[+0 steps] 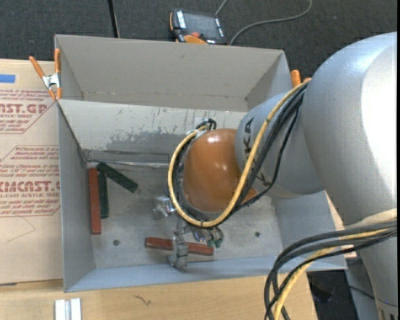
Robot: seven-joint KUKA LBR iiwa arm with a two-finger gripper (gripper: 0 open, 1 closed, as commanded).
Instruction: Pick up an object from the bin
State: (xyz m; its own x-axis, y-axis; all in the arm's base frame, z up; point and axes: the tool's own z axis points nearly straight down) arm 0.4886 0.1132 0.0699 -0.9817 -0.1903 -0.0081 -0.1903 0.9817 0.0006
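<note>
Grey metal bin [73, 179], open top, scuffed floor. Arm [347, 132] in from the right, big grey-white link over the bin's right side, yellow and black cables [307, 254] along it. Orange domed cover [210, 169] on the wrist, above mid-floor.

Hand [181, 255]: down low by the near wall, a little right of centre, set right over the middle of a red-brown flat bar [159, 243]. Bar flat on the floor, roughly parallel to the near wall, one end poking out left of the hand, the other out right. Touching or just above: can't tell. Spread or pressed together: can't tell either.

Small green bit [217, 241] just beside the bar's right end. Small pale silvery piece [163, 207] up-left of the hand, under the cover's edge; kind unclear.

Left side, well apart from the hand: long red-brown stick [95, 202] flat along the left wall, dark green stick [104, 199] just beside it on its right, second dark green stick [121, 179] slanted, out from the far-left corner.
</note>
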